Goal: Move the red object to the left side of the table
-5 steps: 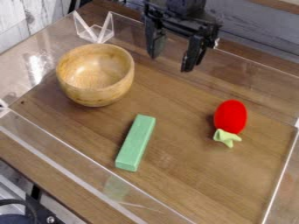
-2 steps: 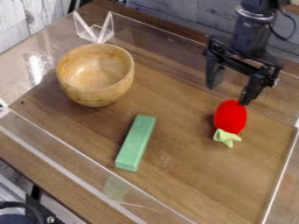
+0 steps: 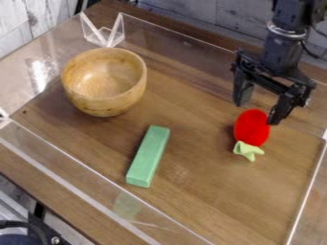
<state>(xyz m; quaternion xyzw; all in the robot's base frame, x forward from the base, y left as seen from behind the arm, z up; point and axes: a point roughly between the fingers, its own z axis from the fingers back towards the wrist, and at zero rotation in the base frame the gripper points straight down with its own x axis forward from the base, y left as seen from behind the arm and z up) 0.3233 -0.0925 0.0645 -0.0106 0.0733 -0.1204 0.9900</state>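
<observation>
Black, angular and jointed, the hand [image 3: 271, 93] hangs spread wide over the rounded red strawberry [image 3: 251, 128], its leafy green cap toward the near side, on the wood-grain table's [image 3: 205, 177] right; leftward lie a flat green block [image 3: 148, 156] and smooth wooden bowl [image 3: 103, 82].

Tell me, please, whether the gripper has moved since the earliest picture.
Yes: the gripper has moved right in the view, away from the wooden bowl.

1 arm reaching down from upper right; 1 gripper [image 3: 267, 107], 2 fingers spread wide.
</observation>
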